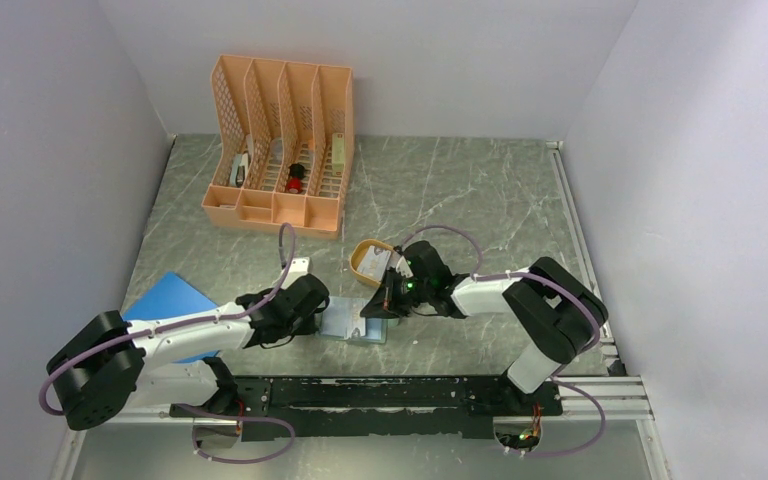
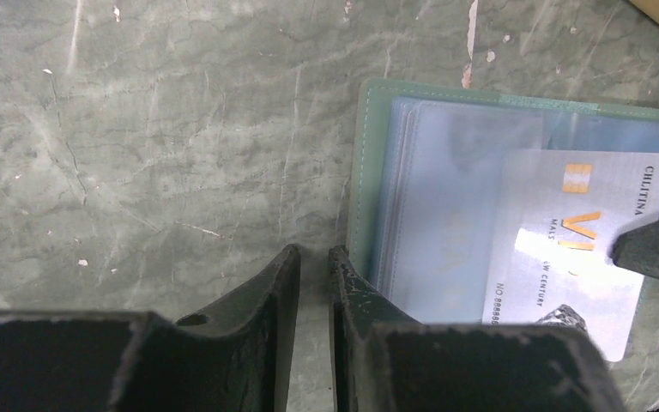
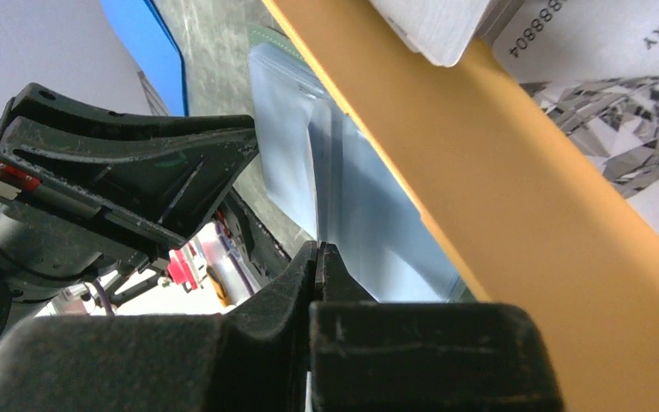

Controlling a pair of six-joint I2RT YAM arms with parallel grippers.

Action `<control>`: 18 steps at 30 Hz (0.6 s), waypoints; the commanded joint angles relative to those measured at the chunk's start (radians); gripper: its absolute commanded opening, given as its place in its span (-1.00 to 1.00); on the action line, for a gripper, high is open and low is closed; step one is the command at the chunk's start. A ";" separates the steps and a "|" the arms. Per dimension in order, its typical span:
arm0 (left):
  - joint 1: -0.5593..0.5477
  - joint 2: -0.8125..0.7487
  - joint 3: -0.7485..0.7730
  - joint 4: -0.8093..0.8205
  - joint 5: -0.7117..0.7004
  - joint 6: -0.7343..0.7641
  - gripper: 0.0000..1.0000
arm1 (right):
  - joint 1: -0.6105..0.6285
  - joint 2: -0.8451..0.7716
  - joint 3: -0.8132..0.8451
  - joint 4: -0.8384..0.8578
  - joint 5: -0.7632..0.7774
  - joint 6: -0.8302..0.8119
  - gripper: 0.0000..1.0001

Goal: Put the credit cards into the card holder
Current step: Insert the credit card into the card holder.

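Observation:
The card holder (image 2: 412, 215) lies open on the table, pale teal inside with clear pockets. One credit card (image 2: 566, 257), silver with gold marks, is held tilted over its right half. The dark tip of my right gripper (image 2: 652, 245) holds that card by its edge. In its own view the right gripper (image 3: 319, 249) is shut, with the card, seen edge-on, between its fingers. My left gripper (image 2: 313, 253) stands at the holder's left edge with a narrow gap over bare table, and its right finger (image 2: 352, 279) touches that edge. More credit cards (image 3: 601, 39) lie in the orange tray (image 3: 480, 215).
An orange file organiser (image 1: 280, 140) with small items stands at the back. A blue flat sheet (image 1: 165, 300) lies under the left arm. The orange tray (image 1: 360, 262) sits just behind the holder (image 1: 355, 325). A small white object (image 1: 300, 265) lies nearby.

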 commanded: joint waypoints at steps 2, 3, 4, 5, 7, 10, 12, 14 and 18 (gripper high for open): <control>0.004 0.001 -0.034 0.000 0.052 -0.017 -0.53 | 0.001 0.029 0.012 0.038 0.043 0.013 -1.00; 0.004 0.000 -0.035 -0.001 0.053 -0.017 -0.52 | 0.001 0.029 0.011 0.037 0.051 0.014 -1.00; 0.004 -0.003 -0.036 0.000 0.055 -0.019 -0.52 | 0.001 0.028 0.009 0.036 0.061 0.016 -1.00; 0.003 -0.005 -0.037 0.001 0.055 -0.019 -0.52 | 0.002 0.026 0.008 0.033 0.072 0.015 -1.00; 0.003 -0.007 -0.041 0.001 0.056 -0.021 -0.53 | 0.002 0.020 0.005 0.027 0.089 0.015 -1.00; 0.004 -0.008 -0.044 0.002 0.058 -0.021 -0.53 | 0.001 0.020 0.004 0.020 0.113 0.015 -1.00; 0.003 -0.009 -0.047 0.006 0.061 -0.022 -0.53 | 0.001 0.021 0.001 0.022 0.122 0.018 -1.00; 0.004 -0.008 -0.048 0.009 0.065 -0.024 -0.53 | 0.002 0.028 -0.001 0.031 0.126 0.021 -1.00; 0.003 -0.007 -0.053 0.018 0.074 -0.026 -0.54 | 0.012 0.045 0.009 0.037 0.121 0.021 -1.00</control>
